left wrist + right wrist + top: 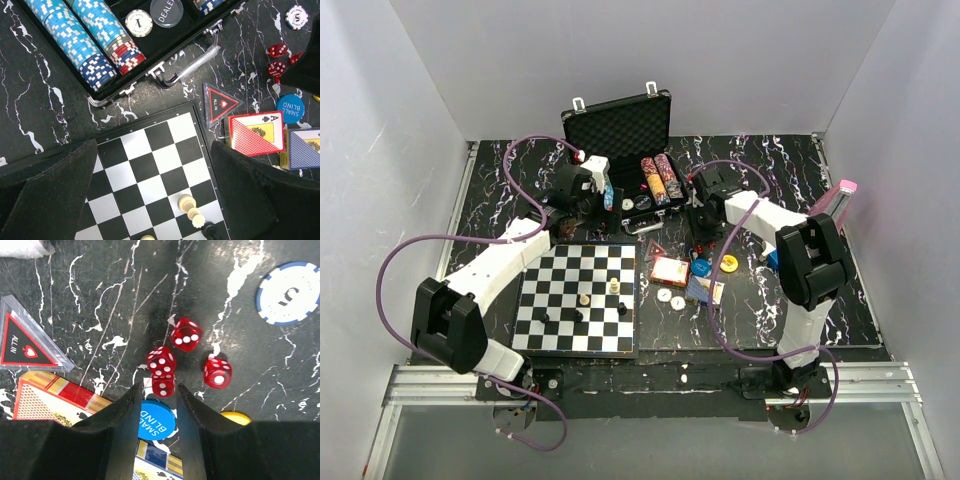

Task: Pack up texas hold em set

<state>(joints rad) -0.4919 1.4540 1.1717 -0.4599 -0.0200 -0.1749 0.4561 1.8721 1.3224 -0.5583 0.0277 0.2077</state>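
Observation:
The black briefcase point(620, 125) stands open at the back, with chip rows point(660, 180) in its tray. In the left wrist view its rim point(100, 97) and blue chip rows point(75, 40) lie ahead. My left gripper point(572, 198) hangs wide open and empty point(154, 150) over the chessboard's far edge. My right gripper point(705, 215) points down among several red dice. Its jaws point(160, 387) are narrowed, and one die point(162, 385) sits between the tips with a gap on its left. Another die point(161, 361) leans on it.
Around the dice lie a blue small blind button point(155, 420), a yellow button point(235, 416), an all-in triangle point(25, 342), a red deck point(255, 135), a blue deck point(305, 147) and a white chip point(290, 292). The chessboard point(580, 300) holds several pieces. A pink metronome point(835, 205) stands at the right.

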